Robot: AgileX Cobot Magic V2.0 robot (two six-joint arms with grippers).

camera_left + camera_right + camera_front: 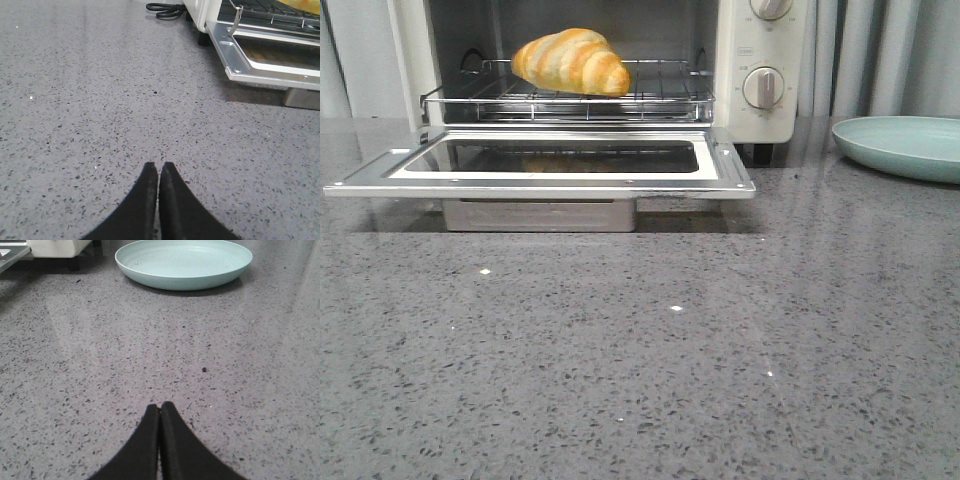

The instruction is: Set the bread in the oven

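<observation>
**Bread on rack, door down**

One golden-orange, cream-striped croissant roll (572, 61) lies on the wire rack (660, 95) inside the cream-white toaster oven (740, 90), glass door (550, 160) dropped flat.

Front view: two knobs, top one cropped.

Left wrist only: black cable (165, 9) on the grey speckled desk (640, 360).

Right wrist: whole pale-green plate (183, 262).

Left gripper (158, 172) and right gripper (159, 412): fingers together, empty.

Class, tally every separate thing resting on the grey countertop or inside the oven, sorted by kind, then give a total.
Toaster oven: 1
Bread roll: 1
Wire rack: 1
Pale green plate: 1
Black cable: 1
Total: 5
</observation>
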